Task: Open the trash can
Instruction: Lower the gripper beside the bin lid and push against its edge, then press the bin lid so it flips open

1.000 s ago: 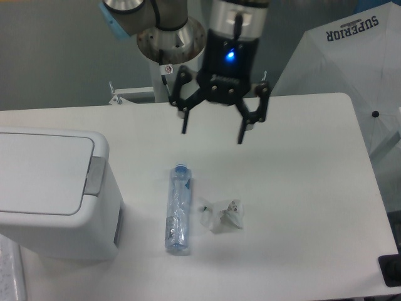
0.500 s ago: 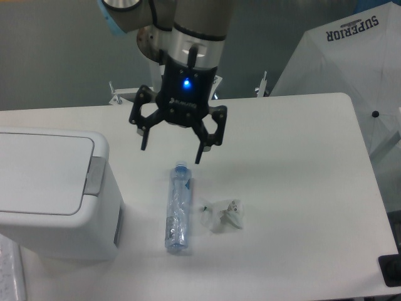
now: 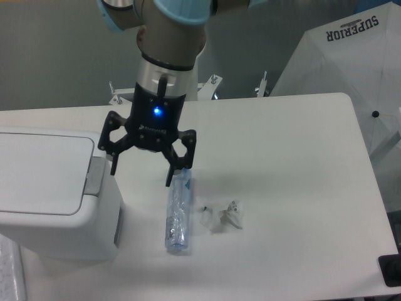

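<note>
Jaws spread wide and gripping nothing, gripper [image 3: 141,178] hung between the trash can [image 3: 53,191] at the desk's [image 3: 294,175] left edge, lid shut, and a clear bottle [image 3: 178,214], crumpled wrapper [image 3: 224,216] just right of the bottle

Even, diffuse overhead lighting; the white table [image 3: 294,163] appears bright without harsh glare, and shadows are soft and faint. A blue indicator light glows on the gripper [image 3: 143,173]. Focus is slightly soft overall.
</note>
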Robot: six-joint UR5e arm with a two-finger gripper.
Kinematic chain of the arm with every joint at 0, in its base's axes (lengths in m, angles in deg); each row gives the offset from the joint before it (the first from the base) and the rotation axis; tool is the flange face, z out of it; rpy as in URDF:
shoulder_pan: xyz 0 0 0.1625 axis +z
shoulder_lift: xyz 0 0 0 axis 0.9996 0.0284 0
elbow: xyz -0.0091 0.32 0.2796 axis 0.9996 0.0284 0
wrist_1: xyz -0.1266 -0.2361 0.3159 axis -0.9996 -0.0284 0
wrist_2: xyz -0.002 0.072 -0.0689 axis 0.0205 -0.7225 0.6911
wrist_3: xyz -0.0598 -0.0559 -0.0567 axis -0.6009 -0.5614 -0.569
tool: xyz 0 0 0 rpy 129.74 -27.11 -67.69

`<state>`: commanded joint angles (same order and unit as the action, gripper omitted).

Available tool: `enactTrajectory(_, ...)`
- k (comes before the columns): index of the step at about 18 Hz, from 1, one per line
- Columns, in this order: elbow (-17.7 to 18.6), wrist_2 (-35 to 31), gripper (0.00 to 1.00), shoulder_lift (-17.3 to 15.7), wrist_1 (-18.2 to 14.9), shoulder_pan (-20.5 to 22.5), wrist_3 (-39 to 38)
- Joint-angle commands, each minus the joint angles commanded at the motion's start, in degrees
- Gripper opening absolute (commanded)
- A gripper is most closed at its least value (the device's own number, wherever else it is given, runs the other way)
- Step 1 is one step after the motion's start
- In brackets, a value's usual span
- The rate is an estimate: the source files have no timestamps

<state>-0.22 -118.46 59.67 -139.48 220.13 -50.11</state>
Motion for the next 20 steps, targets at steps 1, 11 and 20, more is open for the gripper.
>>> enactTrajectory(1,0.5,-0.9,1.0,0.0,0.1,-0.4,0.1)
enactTrajectory(11,1.9,-1.9,1.0,-0.1,0.1,-1.3,0.0)
enactTrajectory(20,2.1,-2.6,1.0,0.0,0.1,-1.4,0.1)
